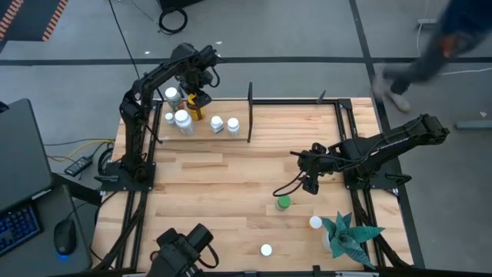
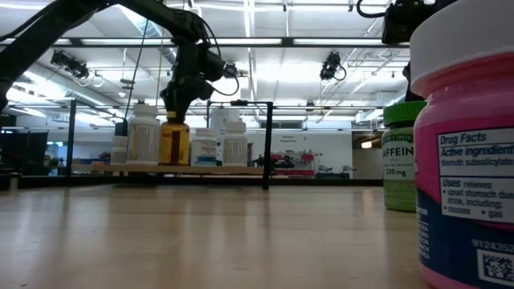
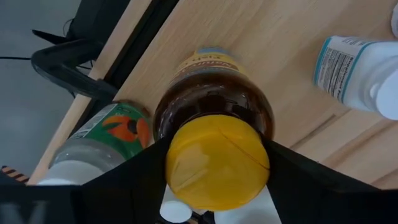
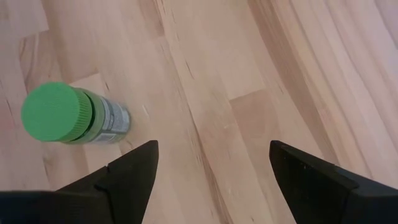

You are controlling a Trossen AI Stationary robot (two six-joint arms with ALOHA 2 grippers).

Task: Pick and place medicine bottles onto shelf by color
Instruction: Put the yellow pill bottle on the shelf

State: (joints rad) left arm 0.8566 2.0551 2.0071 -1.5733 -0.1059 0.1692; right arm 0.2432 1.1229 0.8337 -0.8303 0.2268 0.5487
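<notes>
Yellow-capped amber bottle (image 3: 214, 134) between left pincer (image 3: 214, 180) fingers

Left claw (image 1: 196, 98) around cap; right claw (image 1: 310, 181) agape.

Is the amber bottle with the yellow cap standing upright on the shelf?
Upright. The low view shows the amber bottle standing on the shelf among white bottles, cap up, under the left claw, whose fingers flank its cap.

amber bottle (image 1: 197, 108), yellow cap: upright on shelf (image 1: 292, 102) among white bottles (image 1: 183, 121) | green-capped bottle (image 1: 284, 204): upright on tabletop
</notes>
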